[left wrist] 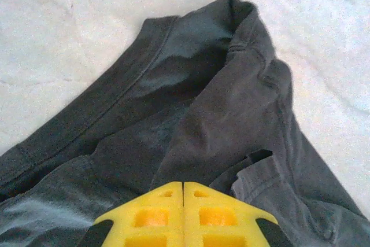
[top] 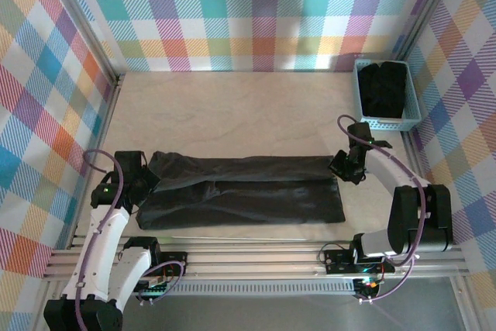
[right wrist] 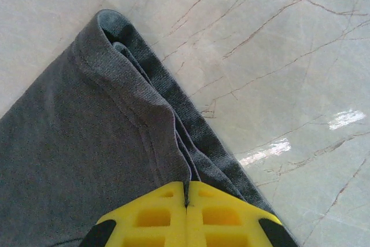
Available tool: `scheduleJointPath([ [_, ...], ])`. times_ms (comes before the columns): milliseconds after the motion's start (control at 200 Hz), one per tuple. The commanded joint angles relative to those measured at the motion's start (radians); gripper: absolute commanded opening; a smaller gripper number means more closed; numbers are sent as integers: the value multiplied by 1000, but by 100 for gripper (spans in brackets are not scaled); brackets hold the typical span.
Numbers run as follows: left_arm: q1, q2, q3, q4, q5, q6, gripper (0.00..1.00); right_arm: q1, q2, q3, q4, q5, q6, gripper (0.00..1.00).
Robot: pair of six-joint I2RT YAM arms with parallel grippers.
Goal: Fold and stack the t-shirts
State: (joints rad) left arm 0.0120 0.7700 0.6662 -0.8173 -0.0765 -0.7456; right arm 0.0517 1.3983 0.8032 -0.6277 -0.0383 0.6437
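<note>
One dark charcoal t-shirt [top: 240, 191] lies folded into a long band across the front of the table [top: 232, 110]. My left gripper [top: 147, 180] sits at the band's left end. In the left wrist view its yellow fingers [left wrist: 156, 212] are shut [left wrist: 183, 183] and empty above the t-shirt [left wrist: 231, 102]. My right gripper [top: 341, 167] is at the band's right end. In the right wrist view it is shut [right wrist: 186, 184] on the layered hem edge of the t-shirt [right wrist: 75, 143], which enters the seam between the fingers.
A light blue mesh basket [top: 385, 122] stands at the back right with more dark t-shirts [top: 385, 87] inside. Checked walls close in the table on three sides. An aluminium rail [top: 256, 257] runs along the near edge by the arm bases.
</note>
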Motion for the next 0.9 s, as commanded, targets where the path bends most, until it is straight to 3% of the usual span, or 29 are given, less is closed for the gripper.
scheduleJointPath([
  [0, 9, -5, -24, -36, -31, -34, 0, -5, 4, -10, 0, 5, 11, 0],
  [540, 9, 6, -59, -50, -48, -79, 0, -4, -28, -34, -15, 35, 25, 0],
  [720, 6, 1, -107, -3, 34, -115, 0, -4, 3, -41, -7, 40, 27, 0],
  [895, -54, -38, -63, -32, 55, -150, 0, -4, 40, -28, 0, 38, 28, 0],
])
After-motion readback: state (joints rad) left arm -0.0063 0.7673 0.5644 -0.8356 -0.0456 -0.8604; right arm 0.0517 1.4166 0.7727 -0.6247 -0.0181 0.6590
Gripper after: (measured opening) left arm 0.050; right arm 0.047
